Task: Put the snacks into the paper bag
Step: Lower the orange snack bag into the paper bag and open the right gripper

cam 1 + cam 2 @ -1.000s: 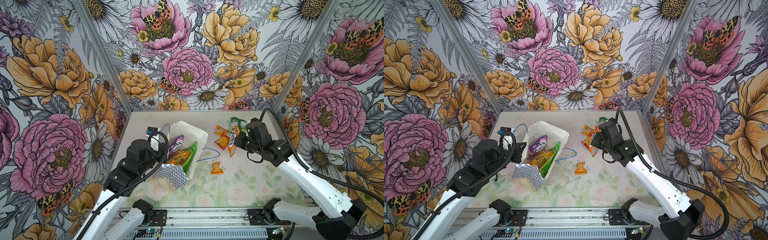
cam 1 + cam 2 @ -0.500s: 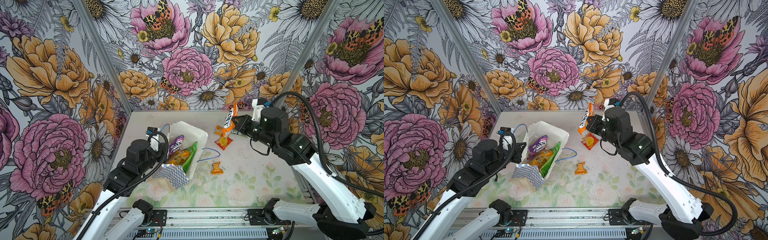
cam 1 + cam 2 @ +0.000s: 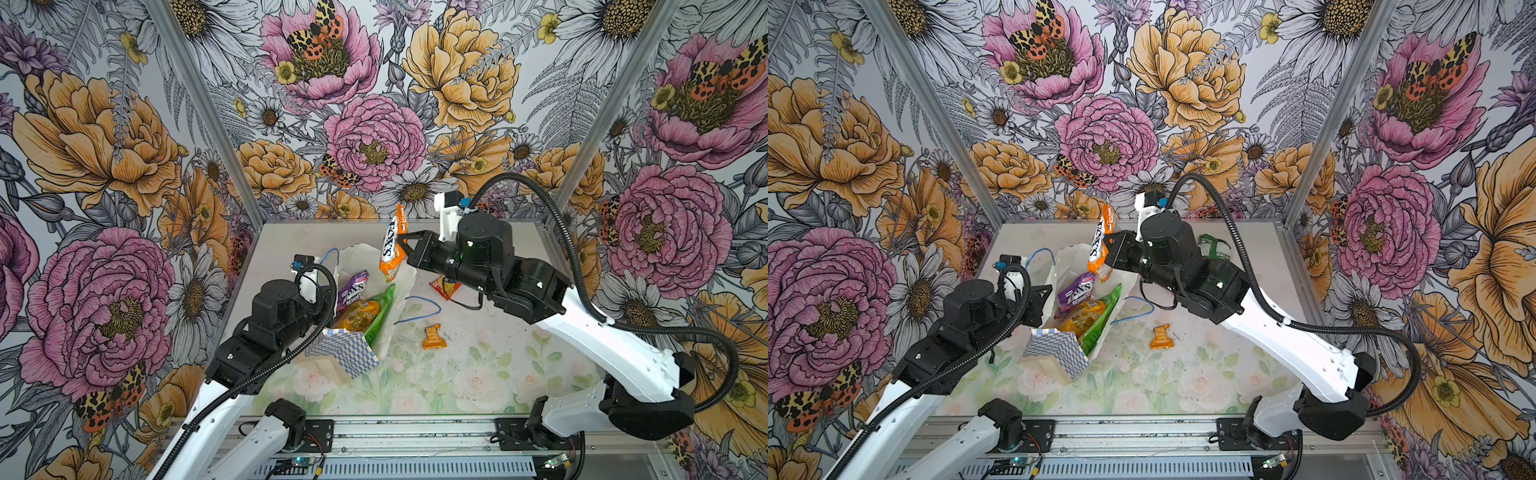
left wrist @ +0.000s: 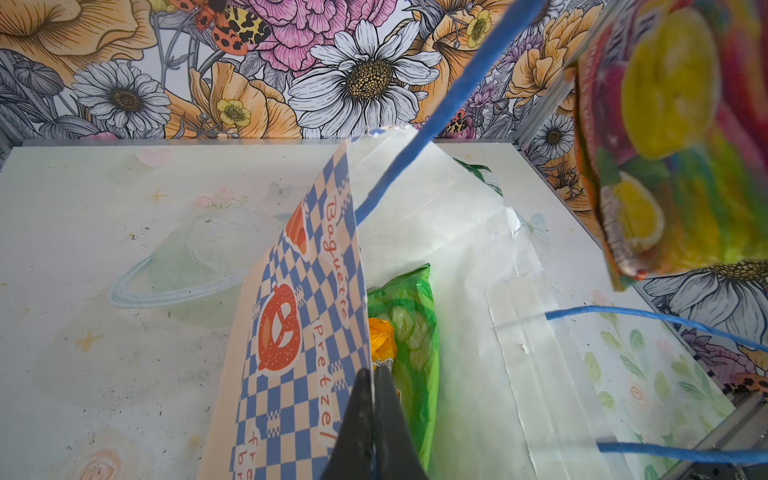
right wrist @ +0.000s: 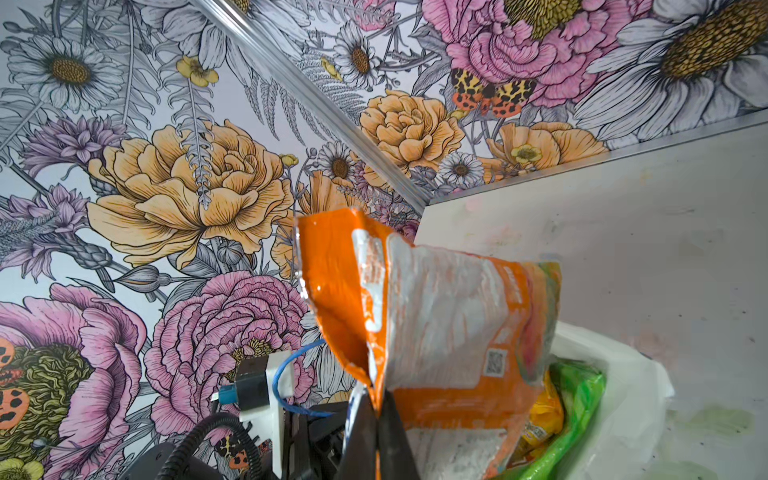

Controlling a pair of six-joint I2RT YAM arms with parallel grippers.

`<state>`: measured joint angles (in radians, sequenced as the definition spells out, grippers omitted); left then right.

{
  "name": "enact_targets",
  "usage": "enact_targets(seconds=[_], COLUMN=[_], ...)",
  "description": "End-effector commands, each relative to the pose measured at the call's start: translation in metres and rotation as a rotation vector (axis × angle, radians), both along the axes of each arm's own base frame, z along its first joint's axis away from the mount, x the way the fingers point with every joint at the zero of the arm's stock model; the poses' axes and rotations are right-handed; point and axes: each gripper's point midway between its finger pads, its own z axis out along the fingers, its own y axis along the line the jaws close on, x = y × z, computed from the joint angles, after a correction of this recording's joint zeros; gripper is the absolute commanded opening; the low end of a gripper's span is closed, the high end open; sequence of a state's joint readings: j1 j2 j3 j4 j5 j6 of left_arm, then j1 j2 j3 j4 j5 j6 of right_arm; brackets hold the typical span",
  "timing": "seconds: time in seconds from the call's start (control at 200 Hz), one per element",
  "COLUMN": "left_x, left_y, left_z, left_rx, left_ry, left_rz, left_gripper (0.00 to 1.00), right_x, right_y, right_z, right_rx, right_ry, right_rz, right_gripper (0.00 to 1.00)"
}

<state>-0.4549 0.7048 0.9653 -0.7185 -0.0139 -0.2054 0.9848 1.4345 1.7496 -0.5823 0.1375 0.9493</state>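
The paper bag (image 3: 343,349) (image 3: 1054,347) stands upright, mouth open upward. A purple packet (image 3: 353,289), a yellow one (image 3: 357,316) and a green one (image 3: 380,311) (image 4: 409,324) lie inside. My left gripper (image 4: 372,374) (image 3: 1044,297) is shut on the bag's checkered wall (image 4: 299,291) and holds it up. My right gripper (image 3: 401,241) (image 5: 376,399) is shut on an orange Fox's packet (image 3: 392,249) (image 3: 1100,249) (image 5: 436,324), which hangs upright over the bag's mouth. A small orange sachet (image 3: 433,336) (image 3: 1162,336) lies on the table right of the bag.
A red packet (image 3: 444,286) lies under my right arm. A green packet (image 3: 1214,247) shows behind that arm at the back. The bag's blue cord handle (image 3: 419,307) loops onto the table. Flowered walls close three sides; a metal rail (image 3: 415,432) runs along the front.
My right gripper lifted the orange Fox's packet off the back right of the table and carried it left, over the bag's mouth. The left arm and the bag stayed still.
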Motion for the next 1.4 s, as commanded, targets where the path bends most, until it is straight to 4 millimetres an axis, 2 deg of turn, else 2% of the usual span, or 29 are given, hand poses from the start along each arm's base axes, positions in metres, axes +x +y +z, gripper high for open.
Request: enact_targets(seconds=[0.0,0.22,0.525,0.696,0.996,1.391], left_x=[0.002,0.002,0.003,0.002,0.001,-0.002], left_y=[0.002,0.004,0.007,0.006,0.007,0.009], left_z=[0.019,0.02,0.021,0.021,0.024,0.027], left_rx=[-0.015,-0.014,-0.015,-0.017,-0.023,-0.029], left_ry=[-0.084,-0.088,-0.092,-0.092,-0.101,-0.117], left_rz=[0.005,0.012,0.022,0.02,0.019,0.028], left_gripper=[0.0,0.0,0.0,0.0,0.0,0.0], right_x=[-0.005,-0.013,-0.008,-0.003,0.011,0.024], right_y=[0.021,0.059,0.082,0.091,0.11,0.127], right_z=[0.02,-0.025,-0.085,-0.109,-0.132,-0.183], right_rx=[0.106,0.11,0.075,0.062,0.058,0.008], right_ry=[-0.034,0.044,0.135,0.162,0.162,0.24], right_rz=[0.029,0.099,0.104,0.094,0.097,0.07], right_gripper=[0.0,0.0,0.0,0.0,0.0,0.0])
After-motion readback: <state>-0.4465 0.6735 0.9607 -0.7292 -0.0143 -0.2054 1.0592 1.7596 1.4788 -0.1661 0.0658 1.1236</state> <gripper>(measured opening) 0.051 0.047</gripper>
